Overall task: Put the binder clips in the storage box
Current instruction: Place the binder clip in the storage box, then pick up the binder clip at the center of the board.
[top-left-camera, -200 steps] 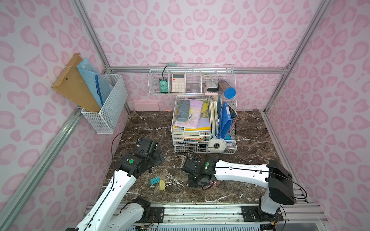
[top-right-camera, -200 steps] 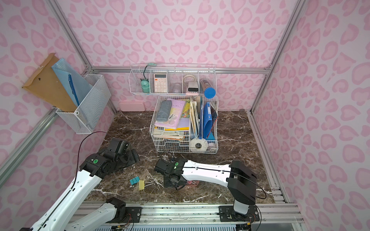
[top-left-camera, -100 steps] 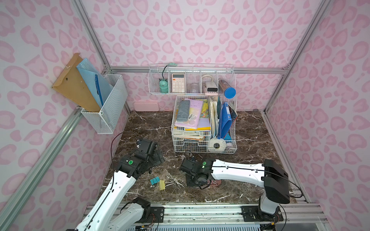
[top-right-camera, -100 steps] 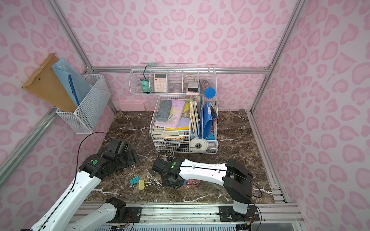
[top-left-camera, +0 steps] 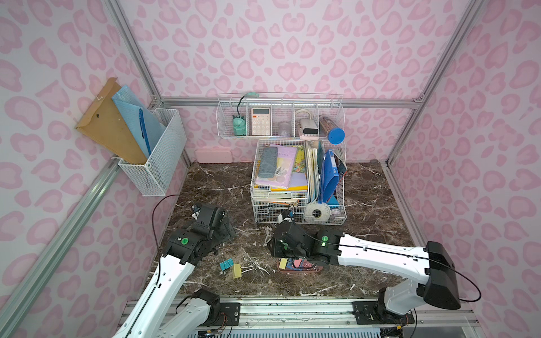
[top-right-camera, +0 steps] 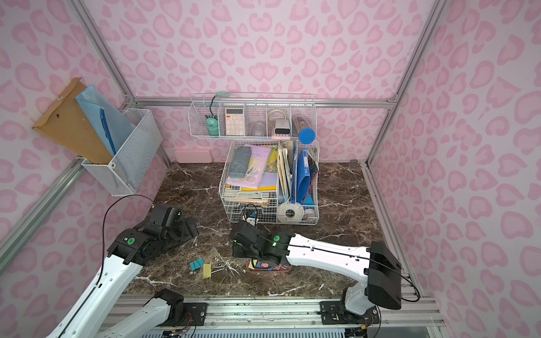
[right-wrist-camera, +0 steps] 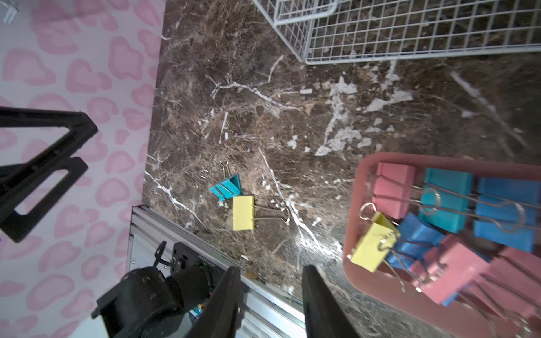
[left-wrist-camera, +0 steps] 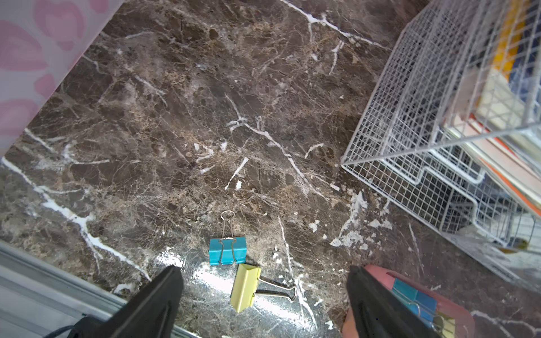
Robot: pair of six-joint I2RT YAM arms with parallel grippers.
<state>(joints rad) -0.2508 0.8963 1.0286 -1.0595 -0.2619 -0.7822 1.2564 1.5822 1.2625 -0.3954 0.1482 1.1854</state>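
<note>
Binder clips are sitting in a jumble inside the storage box, a shallow reddish tray partly hidden under the right arm in both top views. A teal clip and a yellow clip are lying just beside each other on the dark, white-veined marble tabletop, near the box. Seen from the left wrist, the left gripper is hanging wide open over those two, and their silver wire handles are catching the light. Seen from the right wrist, the right gripper is standing partly open, gripping nothing. Beside it the storage box is showing a translucent rounded rim, with matte pink, blue, teal and yellow folded clips piled inside.
</note>
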